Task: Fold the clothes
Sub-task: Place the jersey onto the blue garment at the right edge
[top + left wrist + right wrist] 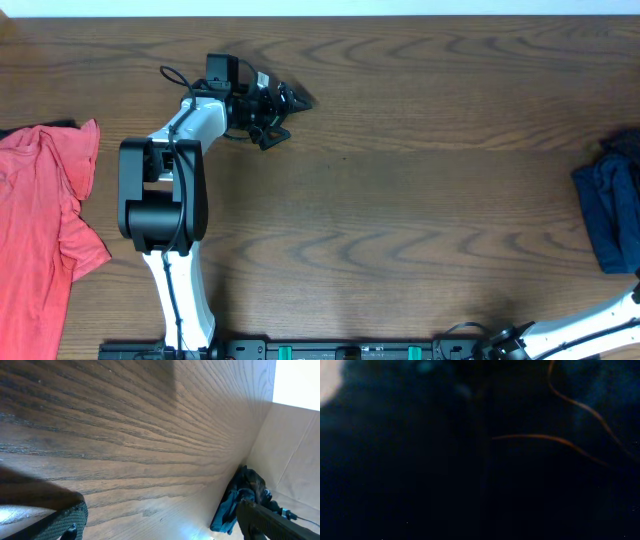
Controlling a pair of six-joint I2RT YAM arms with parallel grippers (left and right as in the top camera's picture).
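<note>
Black fabric with thin orange lines, the jersey (530,445), fills the right wrist view up close. My right gripper's fingers are lost in that darkness, and it is out of frame overhead, where only its arm (600,318) shows at the bottom right. A dark blue-black crumpled pile (612,215) lies at the table's right edge. It also shows in the left wrist view (239,502). My left gripper (285,118) is open and empty over bare wood at the back left, with its fingers wide apart in its own view (165,530).
A red T-shirt (40,230) lies spread at the left edge of the wooden table (400,200). A pale wall or box side (295,455) stands beyond the table's right edge.
</note>
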